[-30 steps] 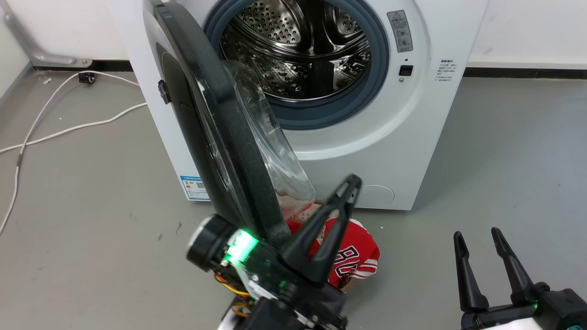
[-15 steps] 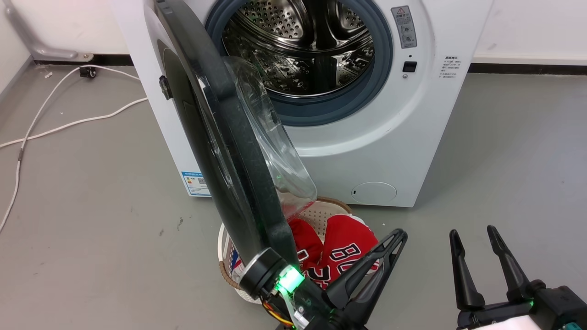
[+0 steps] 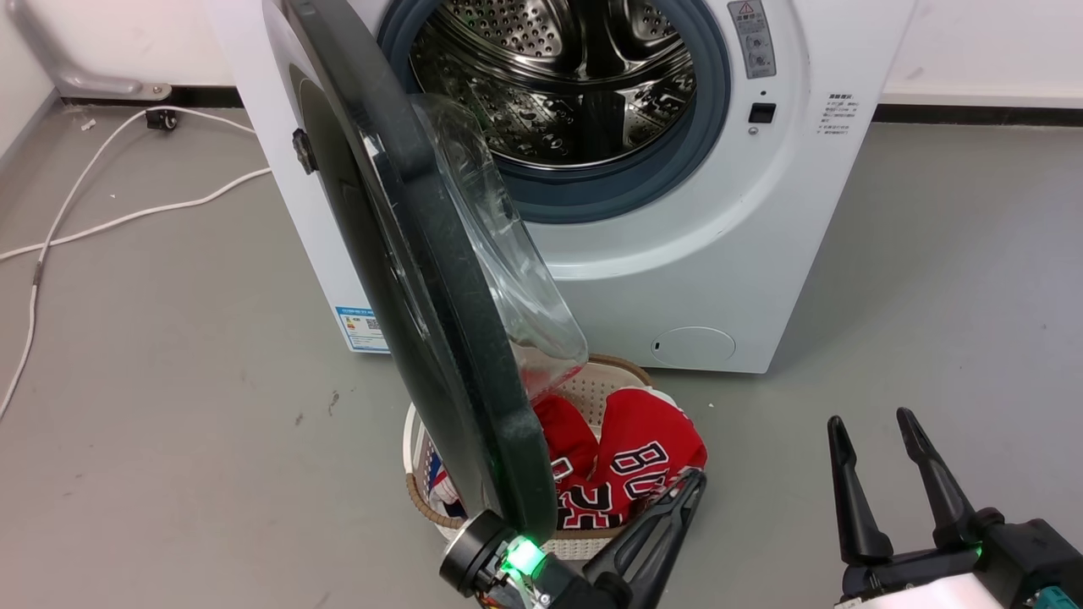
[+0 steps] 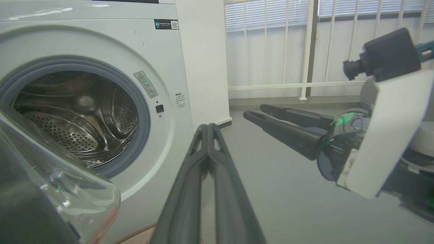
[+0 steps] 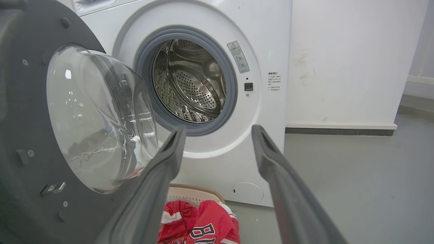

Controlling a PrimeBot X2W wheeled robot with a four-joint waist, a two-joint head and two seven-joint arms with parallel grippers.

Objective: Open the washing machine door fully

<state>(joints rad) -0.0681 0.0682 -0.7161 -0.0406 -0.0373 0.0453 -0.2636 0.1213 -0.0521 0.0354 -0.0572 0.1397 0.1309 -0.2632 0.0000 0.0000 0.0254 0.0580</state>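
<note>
Your left tool (image 3: 692, 477) is hanging closed on nothing, fingers pressed together, just beside the bottom rim of the washing machine door (image 3: 431, 279), while your right tool (image 3: 871, 420) is hovering well apart over the grey floor (image 3: 931, 296) with its fingers spread. The door is standing roughly edge-on to you, swung out from the left side of the washing machine (image 3: 719, 254), its clear glass bowl (image 3: 499, 254) facing the steel drum (image 3: 575, 76). Below it, a cream basket (image 3: 622, 368) is holding red jerseys (image 3: 651, 431) just in front of the machine.
</note>
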